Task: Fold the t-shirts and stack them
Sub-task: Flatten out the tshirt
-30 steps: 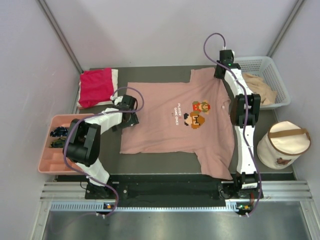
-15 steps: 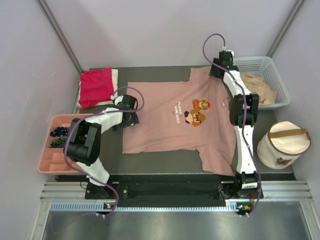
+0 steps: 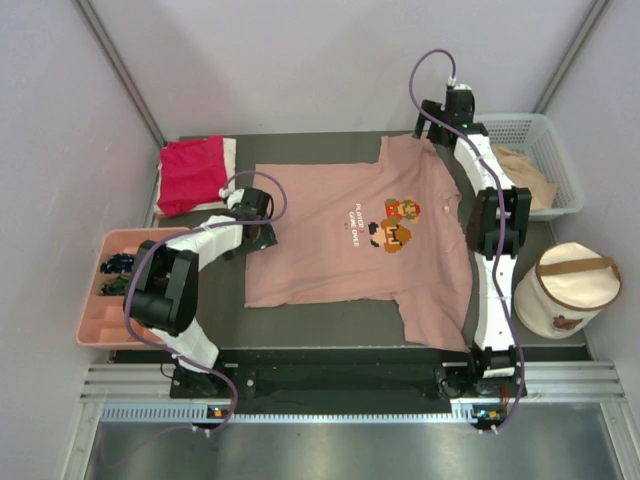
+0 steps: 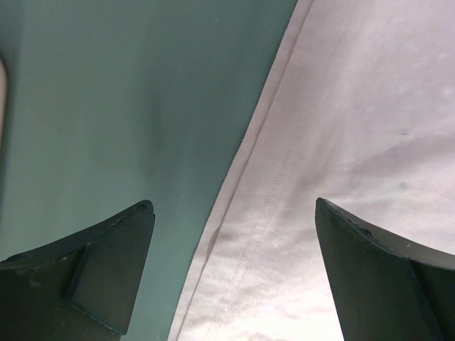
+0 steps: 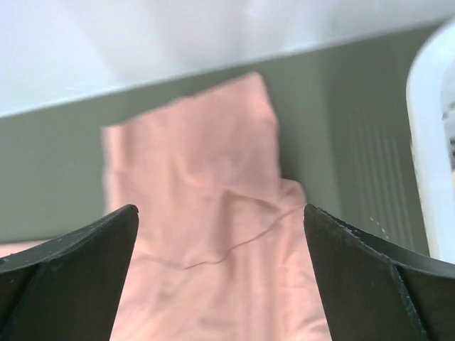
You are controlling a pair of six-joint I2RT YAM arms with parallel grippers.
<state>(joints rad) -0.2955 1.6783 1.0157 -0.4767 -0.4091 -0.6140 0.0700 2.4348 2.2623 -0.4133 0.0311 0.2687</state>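
A dusty-pink t-shirt [image 3: 340, 250] with a pixel-art print lies spread flat across the middle of the dark table. My left gripper [image 3: 262, 238] hovers open at the shirt's left hem, and in the left wrist view that stitched hem [image 4: 341, 142] runs between the jaws of the left gripper [image 4: 234, 213]. My right gripper [image 3: 428, 128] stands open above the far right sleeve, nothing held. In the right wrist view the sleeve [image 5: 206, 185] lies below the right gripper [image 5: 220, 213]. A folded red t-shirt [image 3: 192, 172] rests on a white one at the back left. A tan t-shirt [image 3: 522, 176] sits in the basket.
A white mesh basket [image 3: 556, 140] stands at the back right, its rim [image 5: 430, 128] also in the right wrist view. A round cream bag [image 3: 565, 290] with a brown strap sits at the right edge. A pink tray [image 3: 95, 320] with dark items sits at the left.
My right gripper has opened and let go of the far right sleeve, then drawn back toward the table's far edge. The left arm has stayed put.
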